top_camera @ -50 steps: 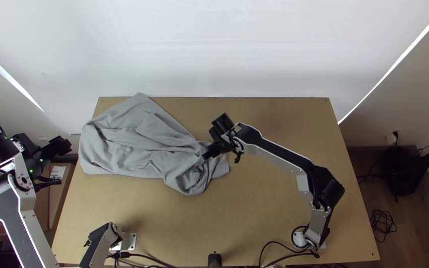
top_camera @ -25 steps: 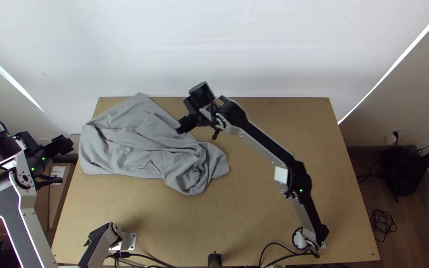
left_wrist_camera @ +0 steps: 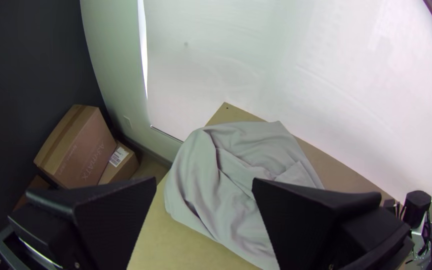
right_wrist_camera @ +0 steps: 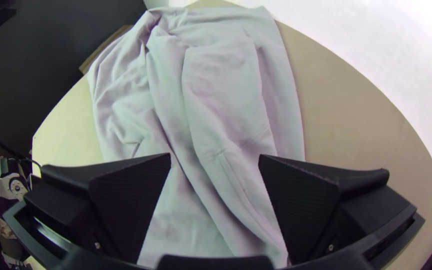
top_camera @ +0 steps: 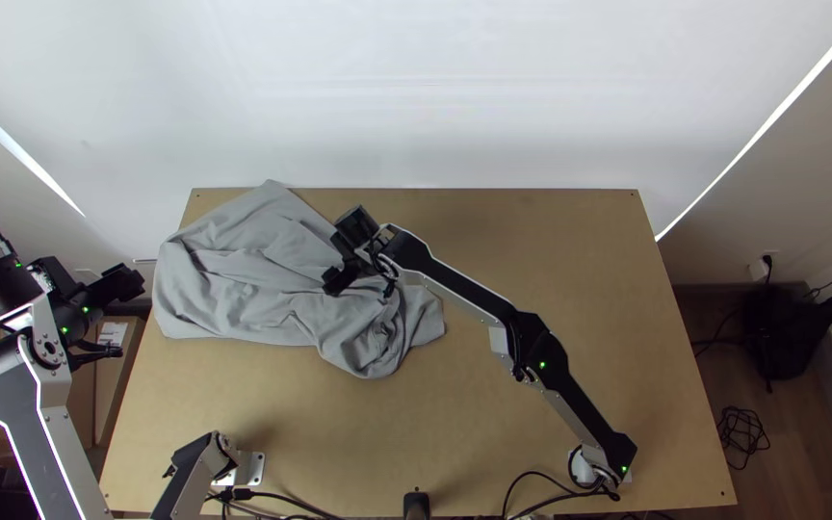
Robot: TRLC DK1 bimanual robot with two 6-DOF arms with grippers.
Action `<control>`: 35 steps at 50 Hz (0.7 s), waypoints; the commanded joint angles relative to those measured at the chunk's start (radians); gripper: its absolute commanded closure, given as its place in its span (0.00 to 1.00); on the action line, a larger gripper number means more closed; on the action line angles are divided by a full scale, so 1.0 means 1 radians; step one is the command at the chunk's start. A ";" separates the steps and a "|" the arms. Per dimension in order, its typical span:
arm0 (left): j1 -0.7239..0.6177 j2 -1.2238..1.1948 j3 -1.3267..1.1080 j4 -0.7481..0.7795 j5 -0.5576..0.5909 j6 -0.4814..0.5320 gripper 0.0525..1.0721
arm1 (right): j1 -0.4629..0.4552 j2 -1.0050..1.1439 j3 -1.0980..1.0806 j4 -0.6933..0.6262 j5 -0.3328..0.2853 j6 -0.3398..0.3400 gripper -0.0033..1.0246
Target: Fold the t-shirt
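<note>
So, going left to right: my left gripper (left_wrist_camera: 204, 181) is hanging out past the left edge of the worktop (top_camera: 493, 424), fingers wide apart, nothing in them. Next along is the t-shirt (top_camera: 233, 279), which has the worktop's left half to itself, reaching the far edge and looking like it pokes a bit over the left one. It's lying in a rumpled heap with long ridges through it, and the end toward the worktop's middle is properly bunched. Then there's my right gripper (right_wrist_camera: 215, 156), over the t-shirt just left of the worktop's middle, also wide apart and holding nothing; can't tell if the tips are touching fabric. Honestly I'd call this the untangling stage, no real folding done, and I can't pick out sleeves or collar under all those creases. Next move imo: drop the right one onto a loose ridge or edge, pinch just the top layer, and draw it toward the worktop's right side so the thing opens out. Would be nice to bring the left one in over the worktop's left edge to pin that side. Main worries are grabbing two layers at once and just dragging the whole bundle, or letting the overhanging bit slide off.
</note>
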 commanded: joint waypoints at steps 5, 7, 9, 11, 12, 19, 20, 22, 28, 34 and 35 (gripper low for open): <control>-0.001 -0.020 0.007 -0.012 0.010 0.016 0.05 | -0.003 0.065 -0.006 0.049 0.001 -0.013 0.21; 0.000 -0.021 0.009 -0.014 0.010 0.014 0.05 | -0.003 0.074 -0.006 0.059 0.001 -0.014 0.21; 0.000 -0.021 0.013 -0.014 0.010 0.014 0.05 | -0.003 0.083 -0.006 0.066 0.003 -0.014 0.21; 0.000 -0.023 0.018 -0.015 0.010 0.014 0.05 | -0.004 0.094 -0.005 0.072 0.003 -0.014 0.21; 0.000 -0.023 0.019 -0.017 0.010 0.014 0.05 | -0.004 0.100 -0.005 0.077 0.003 -0.014 0.21; 0.000 -0.024 0.029 -0.020 0.011 0.014 0.05 | -0.006 0.134 -0.006 0.105 0.003 -0.013 0.21; 0.000 -0.024 0.030 -0.020 0.011 0.013 0.05 | -0.007 0.138 -0.006 0.108 0.003 -0.013 0.23; 0.000 -0.024 0.033 -0.020 0.011 0.011 0.05 | -0.007 0.143 -0.006 0.122 0.003 -0.016 0.40; -0.001 -0.026 0.035 -0.020 0.011 0.006 0.05 | -0.015 0.143 -0.017 0.180 0.001 -0.023 0.97; -0.001 -0.026 0.036 -0.020 0.011 0.006 0.05 | -0.021 0.091 -0.058 0.149 0.003 -0.020 0.97; -0.001 -0.026 0.035 -0.020 0.011 0.006 0.05 | -0.022 0.077 -0.072 0.146 0.003 -0.020 0.97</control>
